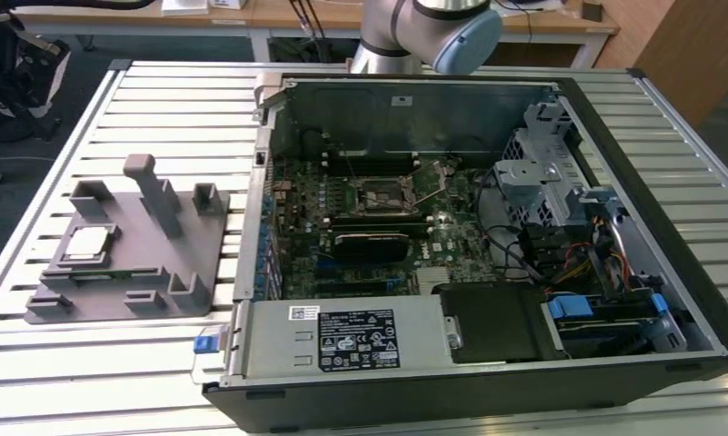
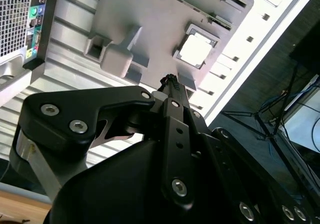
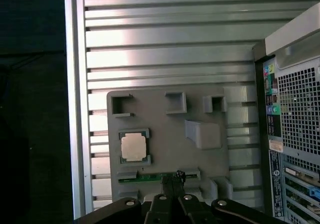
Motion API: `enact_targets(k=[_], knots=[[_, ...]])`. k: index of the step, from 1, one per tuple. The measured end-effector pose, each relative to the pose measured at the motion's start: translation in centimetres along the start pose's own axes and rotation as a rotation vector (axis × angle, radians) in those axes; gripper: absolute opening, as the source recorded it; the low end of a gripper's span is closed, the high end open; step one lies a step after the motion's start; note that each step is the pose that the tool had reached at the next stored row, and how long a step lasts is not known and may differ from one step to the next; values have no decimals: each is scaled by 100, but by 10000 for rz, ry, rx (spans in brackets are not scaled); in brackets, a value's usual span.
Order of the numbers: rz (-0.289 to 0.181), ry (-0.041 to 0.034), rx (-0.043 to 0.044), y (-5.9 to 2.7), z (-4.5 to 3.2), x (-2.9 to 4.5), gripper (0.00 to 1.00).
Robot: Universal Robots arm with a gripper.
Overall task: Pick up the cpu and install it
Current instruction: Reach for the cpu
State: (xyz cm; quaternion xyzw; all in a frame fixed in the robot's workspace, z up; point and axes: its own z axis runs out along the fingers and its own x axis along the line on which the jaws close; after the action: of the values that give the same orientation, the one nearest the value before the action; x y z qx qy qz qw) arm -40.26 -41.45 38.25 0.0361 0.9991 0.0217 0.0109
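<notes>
From my station, the cpu (image 1: 87, 243), a small flat square chip with a shiny silver-grey metal top and a thin pale edge, lies flat in a square pocket of the fixture plate (image 1: 145, 295). This is a matte grey moulded plastic slab with raised blocks, posts and open-sided nests. In the exterior view the chip sits at about nine o'clock from the plate's centre.

The plate rests on the table (image 1: 170, 109), a ribbed surface of pale aluminium slats with dark grooves between them. At three o'clock from the plate lies the computer case (image 1: 461, 395), a black sheet-metal tower on its side with its panel off. Inside it I see the green motherboard (image 1: 301, 195) and, near the board's middle, the black-framed square socket (image 1: 388, 193).

The arm (image 1: 424, 23), smooth grey tubing with a pale blue cap, stands at twelve o'clock from the case.

In both wrist views the gripper (image 3: 172, 176), built of black anodised links with bright screw heads, hangs above the plate and well clear of the chip. Its slim fingers are pressed together at the tip with nothing between them. In the first wrist view the cpu (image 3: 134, 146) shows its pale lid, and a thin green circuit-board strip (image 3: 145, 177) lies in a slot just beside that pocket.
</notes>
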Motion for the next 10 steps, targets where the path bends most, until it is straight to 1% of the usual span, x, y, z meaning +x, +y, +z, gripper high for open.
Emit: enact_targets(k=[10], knots=[[0, 0, 0, -22, 9, 302, 11]])
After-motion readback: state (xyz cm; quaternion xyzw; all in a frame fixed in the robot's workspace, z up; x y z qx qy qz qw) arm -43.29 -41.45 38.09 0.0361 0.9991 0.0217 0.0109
